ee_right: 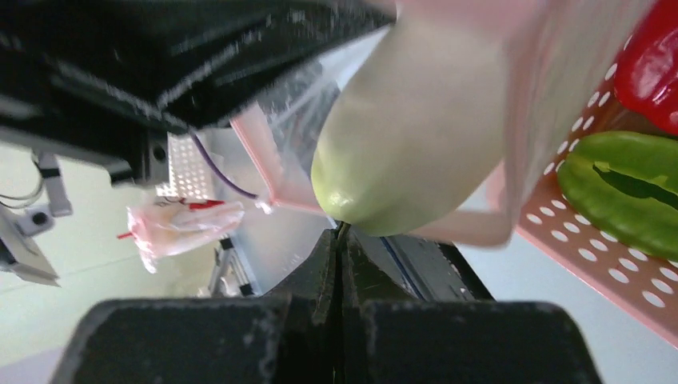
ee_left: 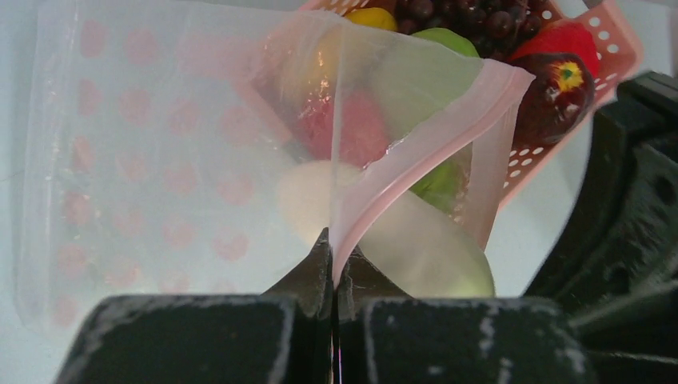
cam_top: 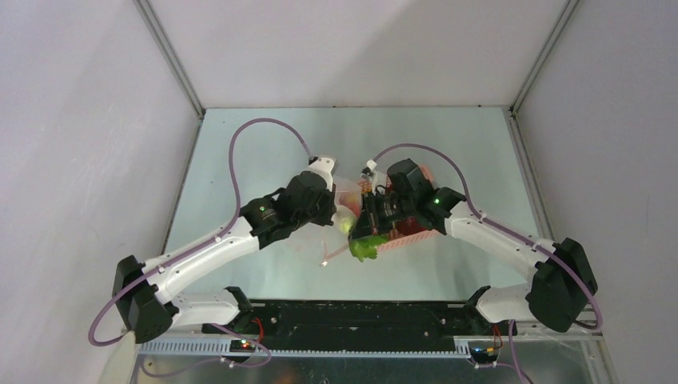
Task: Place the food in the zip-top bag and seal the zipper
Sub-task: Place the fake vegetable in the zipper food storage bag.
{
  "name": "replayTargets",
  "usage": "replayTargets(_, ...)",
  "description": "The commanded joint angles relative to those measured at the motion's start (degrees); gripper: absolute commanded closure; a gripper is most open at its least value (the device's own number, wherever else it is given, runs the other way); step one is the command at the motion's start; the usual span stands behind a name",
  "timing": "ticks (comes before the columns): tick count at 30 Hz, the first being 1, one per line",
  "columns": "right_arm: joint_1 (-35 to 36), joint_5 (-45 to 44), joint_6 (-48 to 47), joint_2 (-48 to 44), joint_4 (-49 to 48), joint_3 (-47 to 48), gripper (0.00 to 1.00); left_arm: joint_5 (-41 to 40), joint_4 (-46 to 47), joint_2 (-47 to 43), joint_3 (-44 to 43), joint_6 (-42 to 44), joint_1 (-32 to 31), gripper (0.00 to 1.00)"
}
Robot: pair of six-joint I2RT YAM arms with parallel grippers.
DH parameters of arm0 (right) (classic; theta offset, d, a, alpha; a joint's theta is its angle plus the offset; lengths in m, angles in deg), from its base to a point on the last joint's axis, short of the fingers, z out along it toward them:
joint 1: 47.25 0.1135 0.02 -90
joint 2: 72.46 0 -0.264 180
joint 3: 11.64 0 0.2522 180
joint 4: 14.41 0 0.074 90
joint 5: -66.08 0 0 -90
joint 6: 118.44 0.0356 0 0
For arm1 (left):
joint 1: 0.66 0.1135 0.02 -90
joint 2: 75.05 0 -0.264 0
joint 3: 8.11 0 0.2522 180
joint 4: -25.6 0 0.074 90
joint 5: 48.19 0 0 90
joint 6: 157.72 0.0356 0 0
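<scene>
**Both claws pinched shut at the bag mouth**

So on the table [cam_top: 264, 144], the zip-top bag [ee_left: 144, 160], clear with pale pink dots, sits right up against the pink basket [ee_left: 620, 48]. The white oblong piece [ee_left: 432, 256] is sitting in the bag's open mouth. In the basket there's a dark maroon piece [ee_left: 556, 92], a red piece [ee_left: 568, 36] and a green piece [ee_right: 632, 192]. The zipper [ee_left: 432, 136] loops around the white piece. The left gripper [ee_left: 333, 240] is clamped tight on that zipper strip. The right gripper [ee_right: 339, 236] is closed too, tips right at the white piece's end. Can't tell if it's pinching any plastic.
</scene>
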Motion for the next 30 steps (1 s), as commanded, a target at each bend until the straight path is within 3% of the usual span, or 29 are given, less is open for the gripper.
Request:
replayTargets(1, -0.77, 0.25, 7.64, 1.88, -7.54, 3.28, 1.00, 1.89, 2.85, -1.21, -0.84, 1.58, -1.25, 1.00)
replayTargets(9, -2.83, -9.72, 25.08, 6.35, -15.42, 3.65, 0.97, 3.15, 2.35, -0.61, -3.74, 2.30, -2.54, 1.00)
replayTargets(15, -2.91, -18.47, 29.24, 7.41, -19.60, 3.67, 0.94, 5.02, 2.59, -1.91, -3.66, 2.17, -2.71, 1.00)
replayTargets(21, 1.65, -30.22, 23.63, 5.20, -20.06, 3.77, 0.74, 2.97, 1.71, -3.18, -3.59, 0.54, -2.75, 1.00)
replayTargets(23, 2.57, -32.90, 20.20, 4.22, -17.31, 4.07, 0.61, 1.76, 1.29, -3.68, -3.72, 0.42, -2.74, 1.00)
replayTargets(30, 5.17, -39.60, 11.76, 0.51, -12.01, 4.13, 0.45, -2.07, 1.21, -4.57, -4.23, -2.46, -2.70, 1.00)
